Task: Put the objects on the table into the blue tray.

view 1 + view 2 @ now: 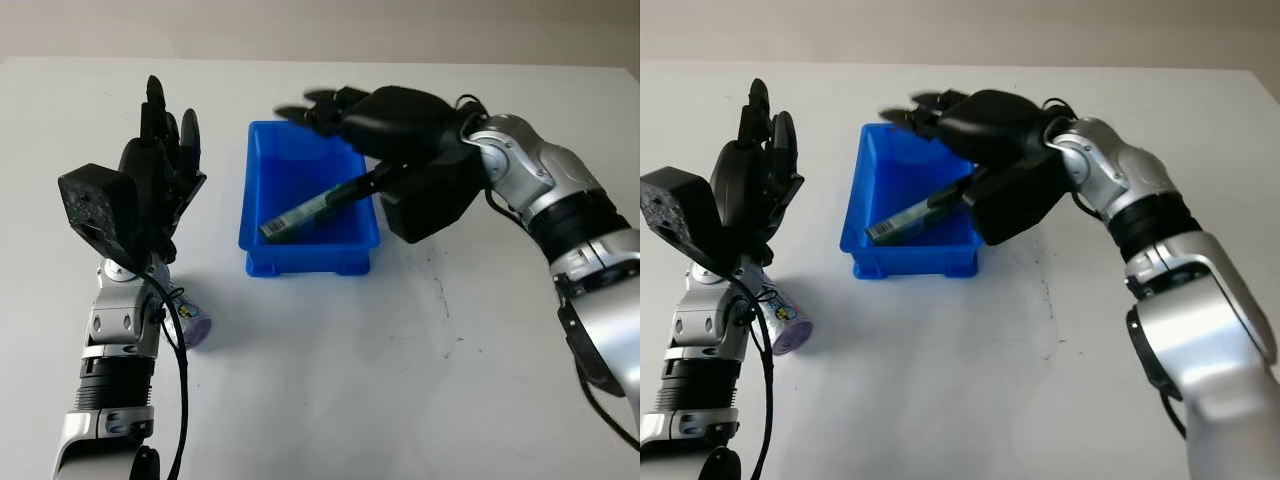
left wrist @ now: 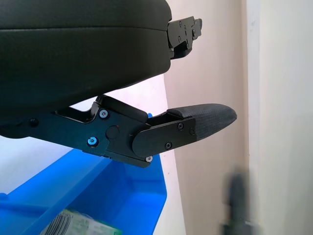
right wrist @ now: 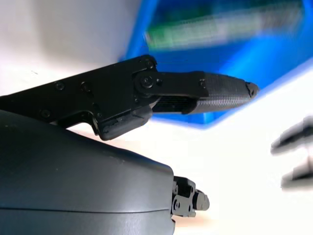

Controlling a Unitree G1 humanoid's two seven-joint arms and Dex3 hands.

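A blue tray point(image 1: 310, 262) stands in the middle of the white table. A flat green pack point(image 1: 300, 214) lies tilted inside it, one end up against the right wall. My right hand point(image 1: 340, 130) hovers over the tray's far right corner, open and holding nothing; its thumb point(image 1: 352, 188) points down toward the pack's raised end. In the right wrist view the pack point(image 3: 220, 24) lies apart from the thumb point(image 3: 215, 90). A small purple-capped bottle point(image 1: 196, 328) lies on the table left of the tray. My left hand point(image 1: 165, 140) is held level beyond it, pointing forward, open.
My left forearm point(image 1: 120, 330) and its cable rise from the front edge, right next to the bottle. Bare white table point(image 1: 420, 380) stretches in front of and to the right of the tray.
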